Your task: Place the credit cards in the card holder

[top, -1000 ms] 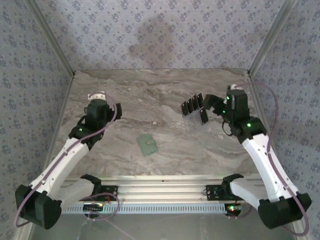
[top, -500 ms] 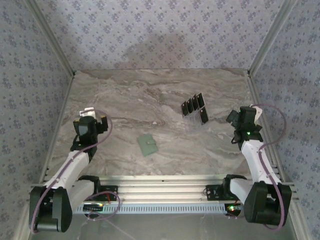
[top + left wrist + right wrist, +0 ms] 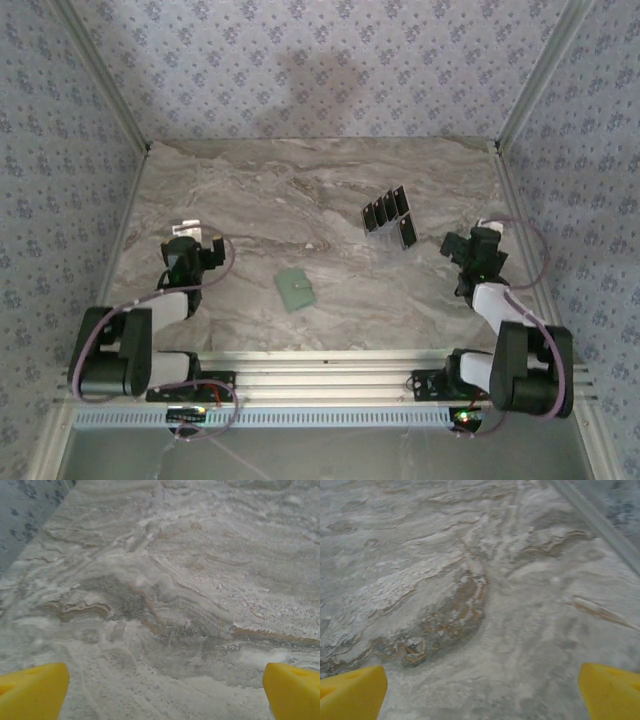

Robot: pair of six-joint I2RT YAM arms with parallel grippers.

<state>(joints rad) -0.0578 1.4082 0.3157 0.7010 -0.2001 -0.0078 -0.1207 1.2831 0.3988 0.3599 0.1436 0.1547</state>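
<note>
1. Top external: cards (image 3: 388, 216) lay in a tight row, just right of centre on the table (image 3: 250, 200); the card holder (image 3: 295, 289) lay flat near centre front, well apart.
2. Left gripper (image 3: 165, 685) and right gripper (image 3: 482, 690) had fingers spread wide, empty.
3. Risks: thin cards might slide or lift in pairs; an unheld holder could skid.

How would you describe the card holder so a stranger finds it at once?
On the marble tabletop, look near the front edge, slightly left of centre. The card holder lies there alone, small and flat. It is pale green, while the credit cards farther back are dark and clustered.
</note>
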